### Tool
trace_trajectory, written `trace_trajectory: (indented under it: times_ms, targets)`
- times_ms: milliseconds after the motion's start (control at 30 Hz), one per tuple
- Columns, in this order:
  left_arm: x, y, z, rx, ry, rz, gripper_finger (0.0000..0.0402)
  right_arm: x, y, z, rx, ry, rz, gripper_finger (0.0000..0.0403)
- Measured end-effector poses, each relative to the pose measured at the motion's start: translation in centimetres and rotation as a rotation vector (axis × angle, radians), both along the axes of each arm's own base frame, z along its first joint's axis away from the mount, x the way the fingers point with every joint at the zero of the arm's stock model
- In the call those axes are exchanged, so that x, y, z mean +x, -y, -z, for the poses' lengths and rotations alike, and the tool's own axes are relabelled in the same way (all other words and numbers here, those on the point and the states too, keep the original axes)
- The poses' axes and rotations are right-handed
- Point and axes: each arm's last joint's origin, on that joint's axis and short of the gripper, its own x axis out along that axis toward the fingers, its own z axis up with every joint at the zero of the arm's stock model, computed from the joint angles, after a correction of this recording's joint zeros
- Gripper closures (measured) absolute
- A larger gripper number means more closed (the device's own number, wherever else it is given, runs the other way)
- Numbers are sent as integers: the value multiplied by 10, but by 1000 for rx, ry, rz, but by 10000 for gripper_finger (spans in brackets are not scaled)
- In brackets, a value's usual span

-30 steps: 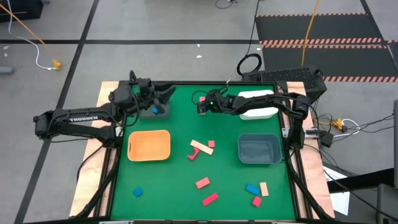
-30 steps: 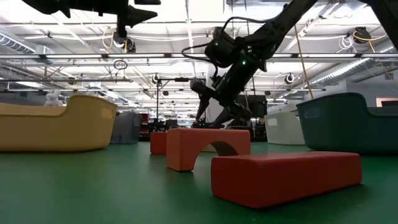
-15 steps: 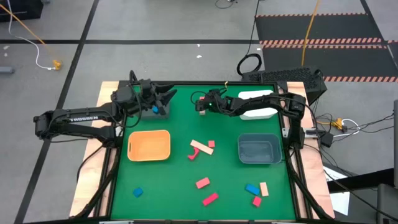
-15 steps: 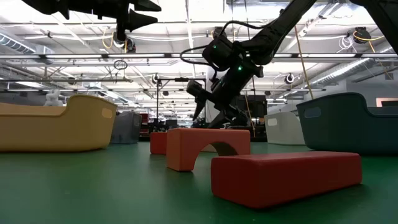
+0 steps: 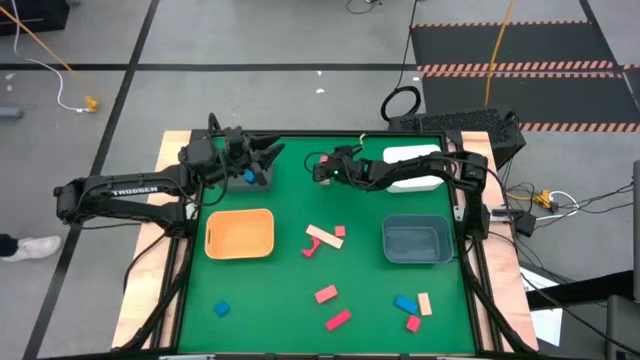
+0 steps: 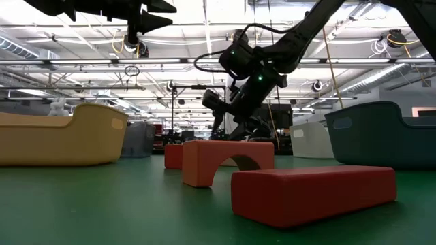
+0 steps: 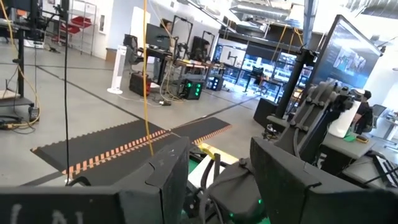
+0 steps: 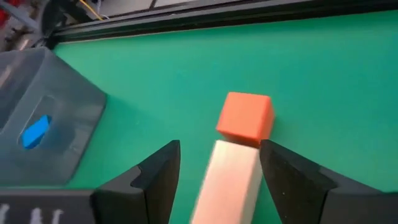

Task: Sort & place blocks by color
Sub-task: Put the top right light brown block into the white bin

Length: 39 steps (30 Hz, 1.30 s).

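The right gripper (image 8: 214,177) hangs over the far middle of the green tabletop (image 5: 300,290), its fingers partly open around a pale tan wooden bar (image 8: 229,180); whether they grip it cannot be told. The bar's far end touches a small orange-red cube (image 8: 246,117) on the tabletop. Such blocks are likely light, rigid and smooth, best pinched across flat opposite sides. The left gripper (image 5: 262,158) waits, half open and empty, above a grey bin (image 5: 262,183) holding a blue block (image 5: 248,177). Other red, tan and blue blocks lie scattered nearer.
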Motion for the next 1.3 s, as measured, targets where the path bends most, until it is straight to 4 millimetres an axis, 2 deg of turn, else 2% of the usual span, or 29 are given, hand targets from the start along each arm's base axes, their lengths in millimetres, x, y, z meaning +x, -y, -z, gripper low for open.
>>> trace_trajectory:
  times_ms: [167,567,767,967,1300]
  targets:
    - [0,0,1,-2,-7,0,229,4,-5,3,-41,-19,-48,182]
    - [0,0,4,-14,-41,0,229,6,-7,9,-80,-64,-90,127]
    - [0,0,4,-16,-43,0,229,6,-9,9,-131,-108,-92,124]
    - [0,0,5,-16,-44,0,229,8,-10,7,-134,-73,-84,124]
    - [0,0,5,-19,-54,1,229,5,-10,10,-133,-128,-100,124]
